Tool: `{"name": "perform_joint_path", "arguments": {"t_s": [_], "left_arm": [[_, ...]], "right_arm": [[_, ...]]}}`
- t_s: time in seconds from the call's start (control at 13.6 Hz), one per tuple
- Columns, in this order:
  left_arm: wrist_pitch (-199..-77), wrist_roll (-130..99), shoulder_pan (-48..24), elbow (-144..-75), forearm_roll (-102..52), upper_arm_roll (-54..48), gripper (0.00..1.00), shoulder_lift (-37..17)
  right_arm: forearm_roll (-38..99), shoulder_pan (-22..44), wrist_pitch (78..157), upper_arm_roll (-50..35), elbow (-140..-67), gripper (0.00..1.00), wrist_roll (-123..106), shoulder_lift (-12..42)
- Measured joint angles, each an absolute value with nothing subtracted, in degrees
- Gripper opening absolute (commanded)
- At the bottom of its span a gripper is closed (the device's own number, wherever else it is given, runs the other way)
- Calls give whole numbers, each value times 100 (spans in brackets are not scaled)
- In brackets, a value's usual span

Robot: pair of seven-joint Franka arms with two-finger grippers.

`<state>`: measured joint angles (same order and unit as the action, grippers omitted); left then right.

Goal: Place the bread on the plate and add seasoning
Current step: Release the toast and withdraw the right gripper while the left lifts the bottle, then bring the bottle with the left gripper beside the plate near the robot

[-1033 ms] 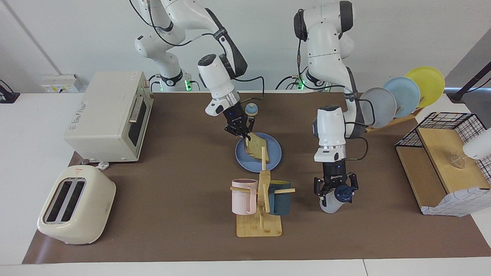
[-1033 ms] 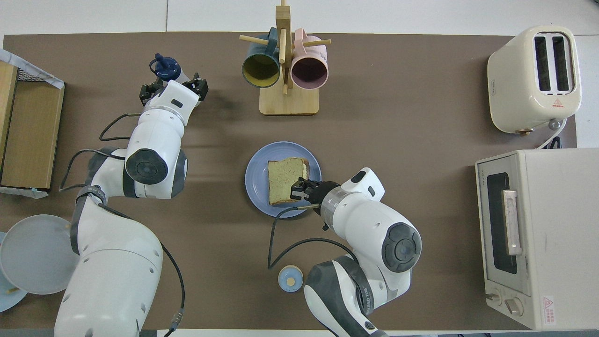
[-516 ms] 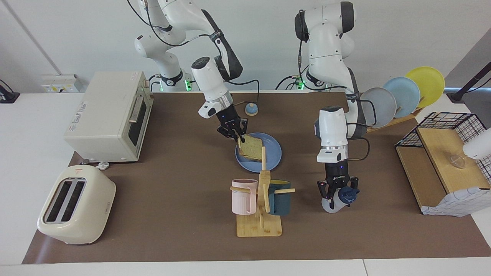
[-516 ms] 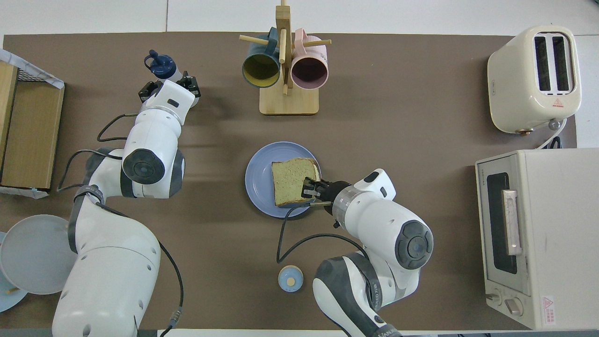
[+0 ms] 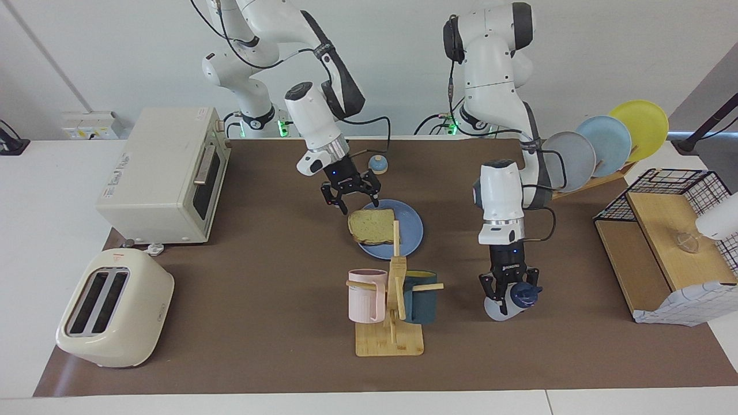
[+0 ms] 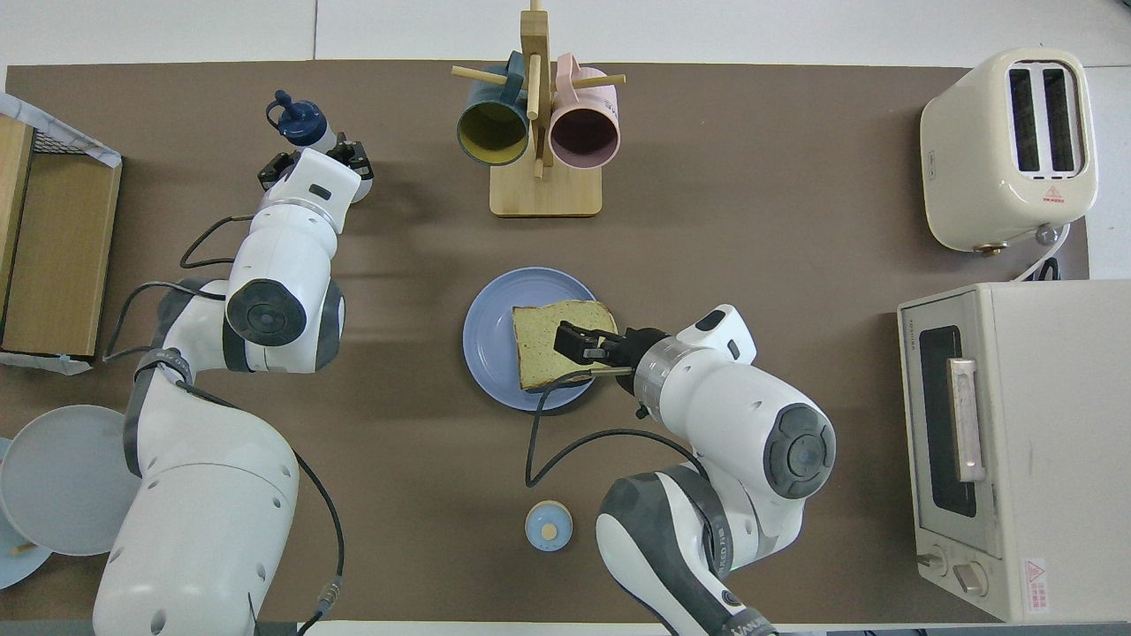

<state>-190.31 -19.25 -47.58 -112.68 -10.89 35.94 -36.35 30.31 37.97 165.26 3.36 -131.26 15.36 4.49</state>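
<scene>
Since a second ago, the bread point(image 5: 371, 225) has been released and is now laid flat on the blue plate point(image 5: 410, 230), overhanging the rim toward the right arm's end of the table. Right gripper point(image 5: 350, 199) is raised just above the slice, fingers spread, nothing held. Left gripper point(image 5: 509, 286) is clamped on the seasoning bottle point(image 5: 507, 302), which is tilted, near the mug rack point(image 5: 392, 311), toward the left arm's end of the table.

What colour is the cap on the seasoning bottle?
Dark navy blue. The cap of the seasoning bottle shows best in the overhead view.
</scene>
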Motion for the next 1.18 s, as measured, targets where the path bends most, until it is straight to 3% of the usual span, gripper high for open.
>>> {"name": "perform_joint_path", "arguments": {"t_s": [0.22, 0.44, 0.74, 1.18], "left_arm": [[-18693, -1925, -4691, -11093, -1089, 3595, 0, -3560], [-17485, -1692, -4691, -10687, -1088, 3598, 0, -3117], [-15668, -653, -4701, -10485, -1088, 3593, 0, -1925], [-13280, 514, -4781, -10475, -1087, 3441, 0, -288]], "right_arm": [[3006, 3119, 15220, 364, -12507, 100, 1110, 359], [2243, 2351, 13480, 381, -11612, 100, 929, 256], [1102, 1865, 11867, 393, -10798, 100, 920, 175], [220, 1237, 10127, 399, -10636, 100, 919, -510]]}}
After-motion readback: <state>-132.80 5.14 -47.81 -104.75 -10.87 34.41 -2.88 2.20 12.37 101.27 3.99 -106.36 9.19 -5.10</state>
